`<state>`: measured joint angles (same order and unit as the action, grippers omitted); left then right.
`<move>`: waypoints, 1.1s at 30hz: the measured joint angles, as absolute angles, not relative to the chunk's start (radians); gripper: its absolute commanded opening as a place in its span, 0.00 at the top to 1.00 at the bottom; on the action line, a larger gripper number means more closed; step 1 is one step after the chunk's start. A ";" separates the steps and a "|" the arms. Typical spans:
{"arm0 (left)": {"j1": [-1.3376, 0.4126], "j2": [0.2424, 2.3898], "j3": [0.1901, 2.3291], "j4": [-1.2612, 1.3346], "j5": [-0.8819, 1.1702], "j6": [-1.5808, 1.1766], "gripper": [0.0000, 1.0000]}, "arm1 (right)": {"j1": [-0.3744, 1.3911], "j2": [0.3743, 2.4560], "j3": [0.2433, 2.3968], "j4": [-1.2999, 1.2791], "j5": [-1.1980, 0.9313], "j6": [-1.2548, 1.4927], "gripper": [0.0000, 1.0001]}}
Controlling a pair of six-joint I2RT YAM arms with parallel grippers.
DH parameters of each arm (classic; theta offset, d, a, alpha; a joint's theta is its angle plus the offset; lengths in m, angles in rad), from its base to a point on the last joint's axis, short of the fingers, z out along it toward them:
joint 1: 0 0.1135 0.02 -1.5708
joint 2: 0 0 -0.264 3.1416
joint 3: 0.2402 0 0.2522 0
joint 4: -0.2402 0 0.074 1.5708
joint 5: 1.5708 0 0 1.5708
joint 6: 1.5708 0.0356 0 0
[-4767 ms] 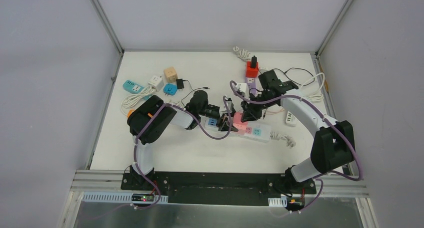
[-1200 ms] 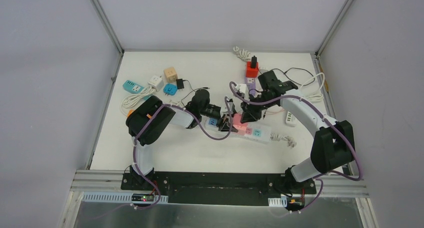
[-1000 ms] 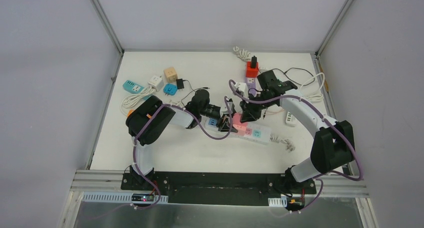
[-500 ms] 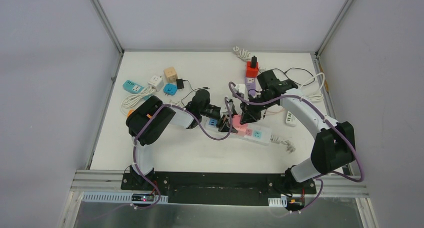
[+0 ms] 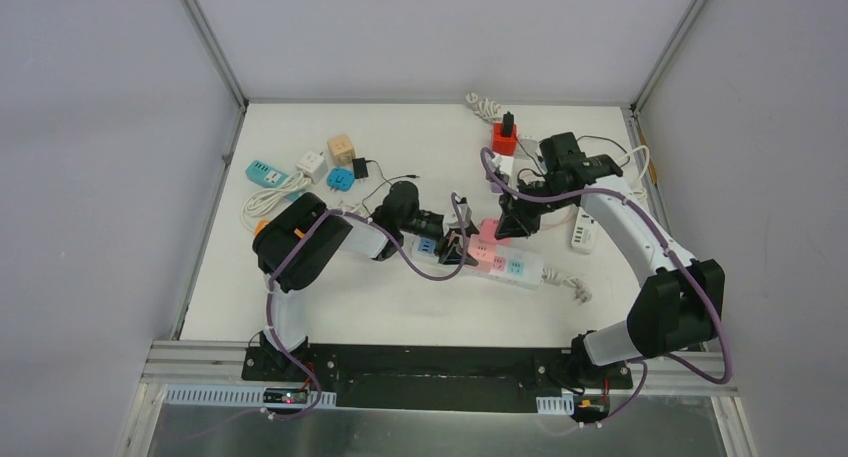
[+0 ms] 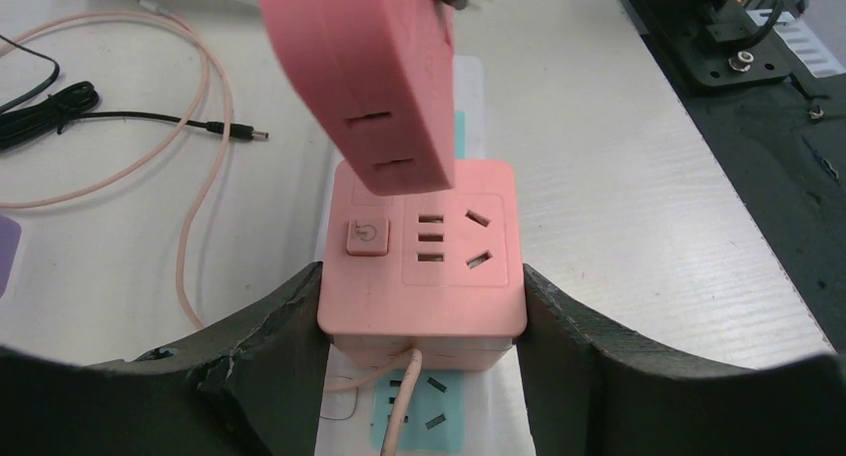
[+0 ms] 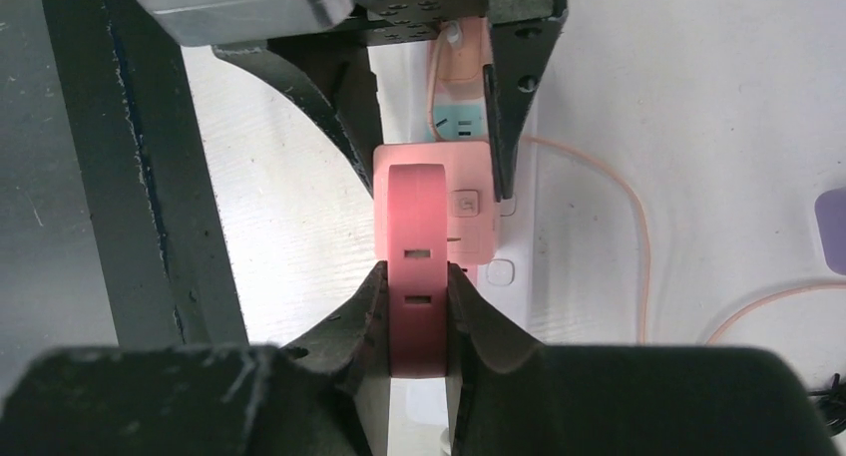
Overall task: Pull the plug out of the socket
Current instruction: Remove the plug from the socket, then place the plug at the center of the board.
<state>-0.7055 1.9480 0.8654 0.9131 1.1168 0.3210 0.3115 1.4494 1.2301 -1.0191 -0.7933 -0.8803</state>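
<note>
The left fingers (image 6: 264, 361) are clamped on the two sides of the pink cube socket (image 6: 422, 251), one dark pad pressed against each flank. The socket sits on top of a white strip (image 6: 399, 421) with teal outlets, which lies on the white surface (image 6: 619, 207). The socket's top face shows a square button (image 6: 365, 235) and a bare set of holes beside it.

The right fingers (image 7: 356, 321) are clenched on the plug (image 7: 416, 266), a flat pink block with two slots in its narrow edge. The plug hangs above the socket, tilted and toward its far edge. From the left wrist it looks clear of the socket's face, though the overlap makes the gap hard to judge. In the top view both arms meet at mid-surface, the plug (image 5: 490, 227) just beyond the socket (image 5: 481, 254).

A pale pink cable (image 6: 205, 107) curves across the surface left of the socket, and a black lead (image 6: 150, 120) ends in a small jack near it. Well apart, at the far left, lie a teal strip (image 5: 265, 172) and a few small cube adapters (image 5: 341, 149).
</note>
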 measured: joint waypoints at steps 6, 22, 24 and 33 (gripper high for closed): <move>-0.707 1.946 0.834 1.016 1.069 0.189 0.27 | 0.287 1.449 1.242 -1.068 -0.799 -0.905 1.00; -0.706 1.682 0.728 0.860 0.913 0.111 0.09 | 0.263 1.450 1.258 -1.104 -0.846 -0.905 1.00; -0.706 1.611 0.704 0.781 0.879 0.106 0.09 | 0.263 1.450 1.262 -1.103 -0.863 -0.889 1.00; -0.706 1.238 0.725 0.467 0.742 -0.082 0.12 | 0.265 1.456 1.274 -1.107 -0.979 -0.838 1.00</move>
